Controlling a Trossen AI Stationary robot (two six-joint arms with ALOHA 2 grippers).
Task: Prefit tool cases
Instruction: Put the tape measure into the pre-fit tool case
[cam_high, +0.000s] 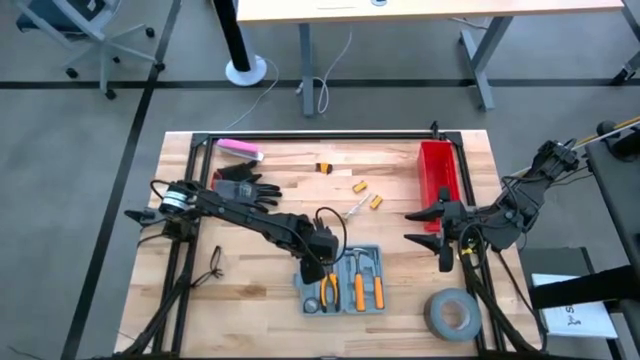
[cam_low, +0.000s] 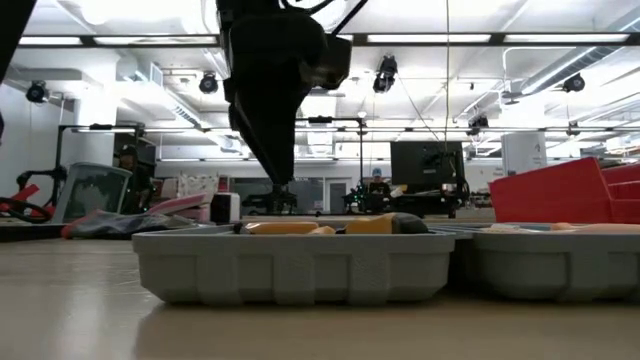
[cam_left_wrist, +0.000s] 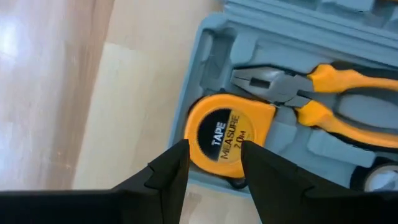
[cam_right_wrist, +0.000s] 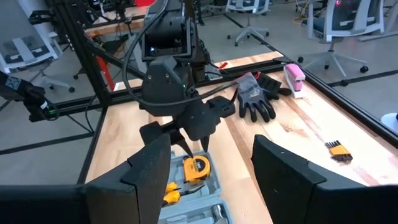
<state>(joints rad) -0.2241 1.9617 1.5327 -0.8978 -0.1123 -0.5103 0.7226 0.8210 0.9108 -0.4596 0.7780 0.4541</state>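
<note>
Tool case first: the flat grey-blue plastic tool case (cam_high: 342, 281) lies open on the pale wooden table (cam_high: 260, 290), toward 6 o'clock from the table's middle in the overhead view, its moulded grey slots facing up. A round yellow tape measure (cam_left_wrist: 222, 137) sits in the slot at the case's 10 o'clock corner, orange-handled pliers (cam_left_wrist: 311, 93) lie just beside it, and more orange-handled tools (cam_high: 368, 286) fill the slots toward 3 o'clock.

The left gripper (cam_left_wrist: 214, 165) hangs directly over that corner; its dark fingers (cam_left_wrist: 168, 171) stand partly apart, one on each side of the tape measure's rim. Whether they press on it cannot be told, and the tape measure rests in its slot. From table height the left arm comes down to just above the case's edge.

The right gripper (cam_high: 428, 228) waits at 3 o'clock of the case, well apart from it, with its jaws spread wide and nothing between them.

A red plastic bin (cam_high: 438, 170) stands at 1 o'clock on the table, a grey tape roll (cam_high: 452, 314) lies at 4 o'clock, black work gloves (cam_high: 245, 186) lie at 10 o'clock beside a pink block (cam_high: 240, 149), and small orange bits (cam_high: 366, 193) are scattered near 12 o'clock
</note>
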